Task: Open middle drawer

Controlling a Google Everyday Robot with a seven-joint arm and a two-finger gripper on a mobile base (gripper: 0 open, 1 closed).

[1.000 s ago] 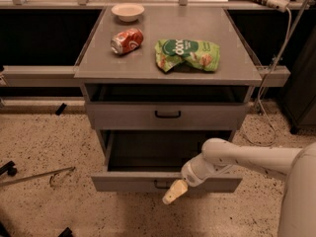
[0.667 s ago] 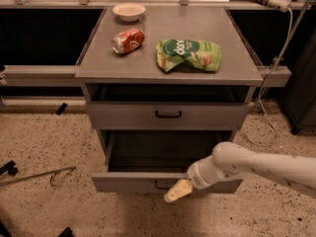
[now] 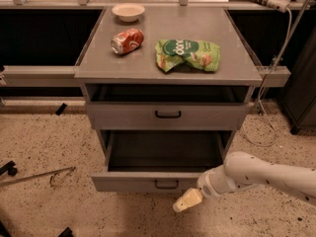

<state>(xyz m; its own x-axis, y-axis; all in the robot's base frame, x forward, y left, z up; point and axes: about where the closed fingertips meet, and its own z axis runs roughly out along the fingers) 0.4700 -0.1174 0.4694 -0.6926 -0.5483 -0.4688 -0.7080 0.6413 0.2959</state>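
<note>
Middle drawer stands pulled well out of the grey cabinet, low in the frame, with its dark interior exposed. Judgement: the opening looks essentially complete. The white arm reaches in from the right. Its gripper hangs just below the drawer front, right of the black handle, apparently holding nothing. Whether it is parted or closed cannot be told.

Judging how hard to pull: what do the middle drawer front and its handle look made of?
Middle drawer: likely sheet metal, matte grey, judging by its flat front and thin straight walls. Handle: small black bar, metal or plastic, unclear. The tool sits below the front's right end, off the handle.
</note>
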